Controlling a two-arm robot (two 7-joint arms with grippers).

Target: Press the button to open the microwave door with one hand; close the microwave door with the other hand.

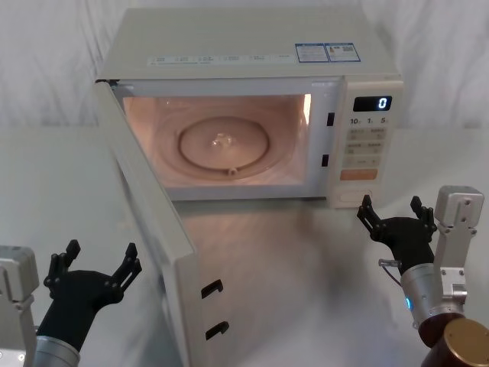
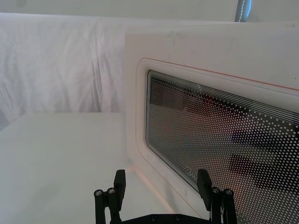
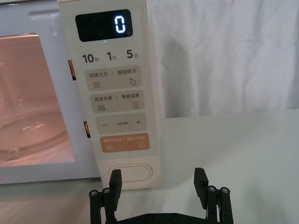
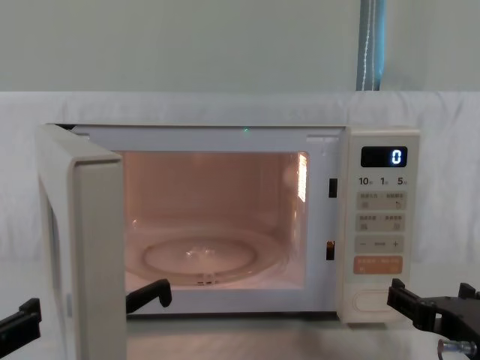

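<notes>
**Cream door swung wide, both grippers apart from it**

Cream and pill-shaped, the button (image 3: 130, 173) sits at the bottom of the control panel (image 3: 114, 93), under the orange key (image 3: 124, 142), on the microwave's (image 1: 252, 46) right side. The display (image 1: 372, 103) above reads 0. The microwave door (image 1: 157, 222) stands open on its left hinge, reaching out toward the robot, and the lit cavity shows a glass turntable (image 1: 225, 145).

The right gripper (image 1: 396, 217) hovers just before the button, not touching it, fingers spread. The left gripper (image 1: 93, 264) hangs near the door's outer face, beside the dark window (image 2: 224, 144), fingers spread too, clear of the door. Everything rests on a white table (image 1: 321, 260).
</notes>
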